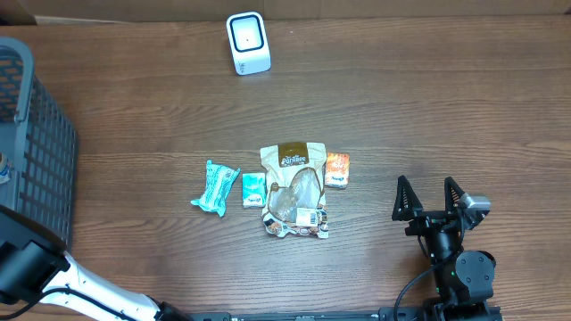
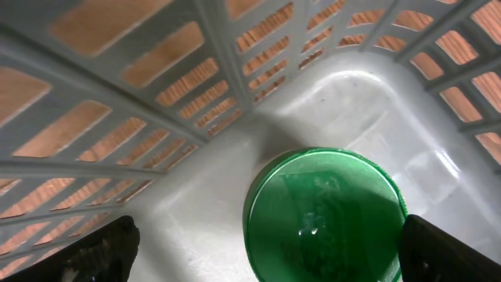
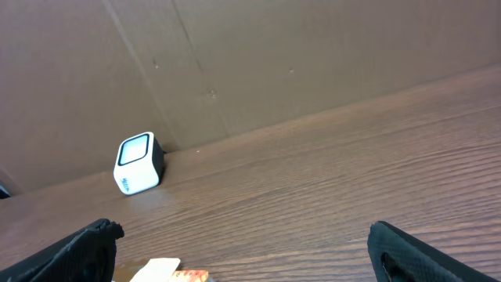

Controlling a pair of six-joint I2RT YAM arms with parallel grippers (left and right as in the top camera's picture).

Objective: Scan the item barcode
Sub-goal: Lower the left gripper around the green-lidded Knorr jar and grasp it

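In the left wrist view a round green lid of a container sits on the pale floor of the grey basket. My left gripper hangs open over it, with the lid closer to the right finger than to the other. The white barcode scanner stands at the table's far edge and shows as well in the right wrist view. My right gripper is open and empty at the near right, well above the table. A barcode shows on the snack bag.
A brown snack bag, an orange packet, a small teal packet and a teal wrapper lie mid-table. The basket fills the left edge. The left arm reaches in from the near left corner.
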